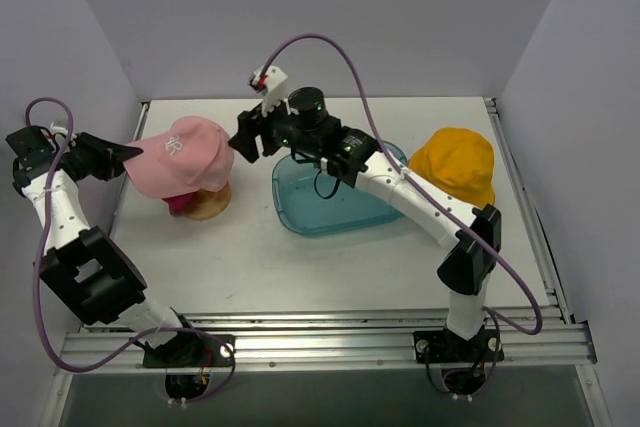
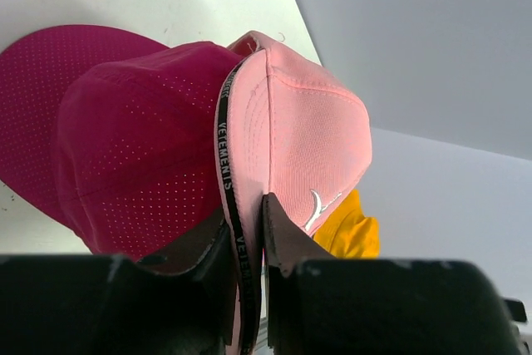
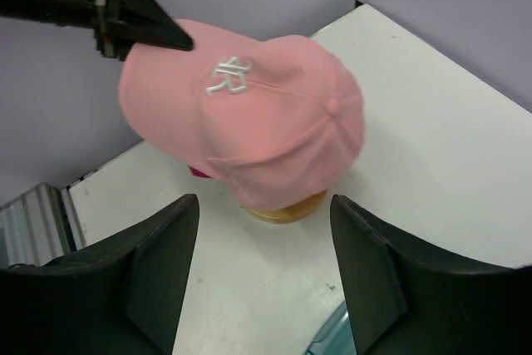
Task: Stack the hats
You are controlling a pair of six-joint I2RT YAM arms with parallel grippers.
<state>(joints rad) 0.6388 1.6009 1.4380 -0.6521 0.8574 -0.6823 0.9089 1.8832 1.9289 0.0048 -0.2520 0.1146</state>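
As pink hat (image 1: 185,157) half-hides magenta hat (image 2: 125,139), left gripper (image 2: 247,205) pinches pink brim, right gripper (image 3: 264,202) spread, empty

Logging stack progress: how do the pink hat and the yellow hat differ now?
The pink hat sits over a magenta hat on the stand; the yellow hat lies alone on the table. The left gripper pinches the pink hat's brim; no gripper holds the yellow hat.
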